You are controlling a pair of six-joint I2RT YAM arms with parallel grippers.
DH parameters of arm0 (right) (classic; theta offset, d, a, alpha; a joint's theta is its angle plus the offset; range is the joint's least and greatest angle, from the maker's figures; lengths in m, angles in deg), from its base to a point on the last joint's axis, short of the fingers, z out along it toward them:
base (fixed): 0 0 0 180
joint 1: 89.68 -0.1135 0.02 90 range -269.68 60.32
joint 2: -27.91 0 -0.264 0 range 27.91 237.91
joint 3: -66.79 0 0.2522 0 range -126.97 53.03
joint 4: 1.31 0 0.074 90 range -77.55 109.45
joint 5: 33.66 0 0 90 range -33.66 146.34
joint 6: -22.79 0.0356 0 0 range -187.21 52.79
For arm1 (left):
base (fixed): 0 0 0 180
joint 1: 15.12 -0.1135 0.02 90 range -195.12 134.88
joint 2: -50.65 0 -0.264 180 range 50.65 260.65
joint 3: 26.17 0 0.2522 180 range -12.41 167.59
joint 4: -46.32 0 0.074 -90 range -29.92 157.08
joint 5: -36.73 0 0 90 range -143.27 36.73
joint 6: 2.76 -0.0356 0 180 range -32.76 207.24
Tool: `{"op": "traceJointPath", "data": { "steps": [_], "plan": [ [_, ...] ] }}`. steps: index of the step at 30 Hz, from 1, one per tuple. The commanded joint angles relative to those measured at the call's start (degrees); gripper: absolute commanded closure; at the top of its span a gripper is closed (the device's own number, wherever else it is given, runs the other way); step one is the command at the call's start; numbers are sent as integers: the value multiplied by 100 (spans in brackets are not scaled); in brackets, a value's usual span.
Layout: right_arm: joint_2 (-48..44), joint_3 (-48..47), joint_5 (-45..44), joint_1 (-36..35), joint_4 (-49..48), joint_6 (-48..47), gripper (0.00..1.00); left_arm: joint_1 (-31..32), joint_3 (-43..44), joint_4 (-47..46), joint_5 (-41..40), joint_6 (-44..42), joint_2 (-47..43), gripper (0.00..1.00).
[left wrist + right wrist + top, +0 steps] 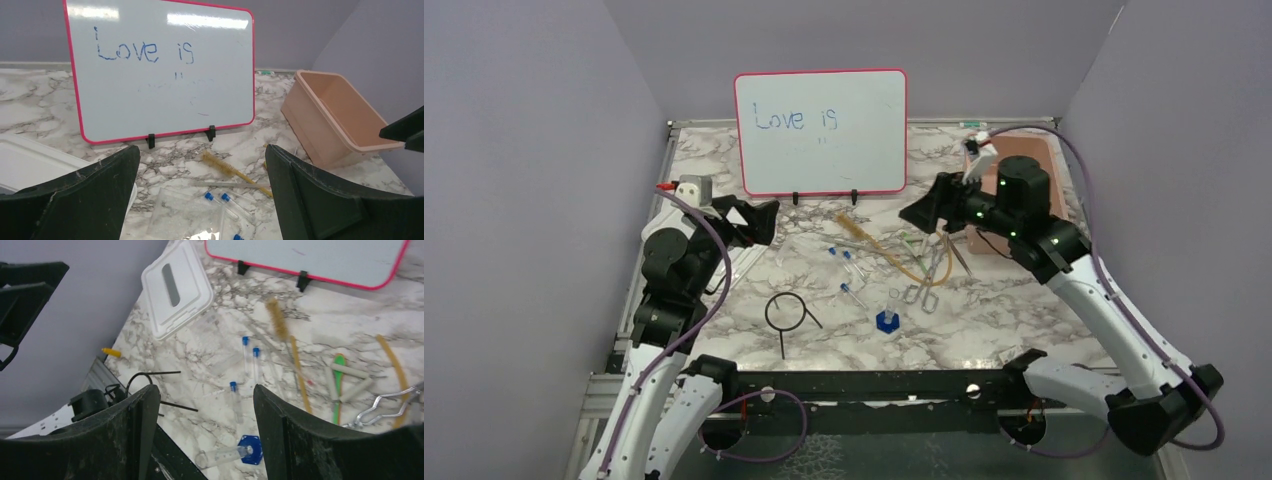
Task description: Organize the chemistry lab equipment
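The lab items lie spread over the marble table: a black wire ring [786, 312], metal forceps [929, 280], an amber rubber tube [894, 255], blue-capped clear tubes [844, 250] and a vial on a blue hexagonal base [887, 318]. My left gripper [759, 222] is open and empty, raised left of the items; its view shows the tubes [225, 202] below the gripper [202, 155]. My right gripper [921, 210] is open and empty above the items; its view [205, 390] shows the vial [235, 452], ring [145, 380], tubes [256, 360] and forceps [390, 405].
A red-framed whiteboard [820, 130] stands at the back. A pink bin [1014, 190] sits at the right, behind my right arm. A white lid [175, 287] lies at the left. A bristle brush [225, 167] and a green stick [339, 380] lie among the items.
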Motion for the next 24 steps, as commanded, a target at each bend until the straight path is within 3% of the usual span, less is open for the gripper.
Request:
{"op": "traceJointPath", "data": {
  "steps": [1,5,8,16,24],
  "plan": [
    [741,-654,-1384,-1494,-117,-292,27,35,150,-230,-605,4,-254,1],
    [1781,-1291,-2324,-2844,9,-591,28,37,583,306,-1515,-210,-213,1],
    [2579,-1788,-2839,-3438,268,-772,29,35,983,784,-2295,-281,-97,1],
    [3853,-2236,-2957,-4231,521,-952,35,35,1172,1179,-3487,-303,-308,1],
    [4678,-2705,-3285,-4805,1026,-350,36,43,833,1163,-3448,-300,-631,1]
  ]
}}
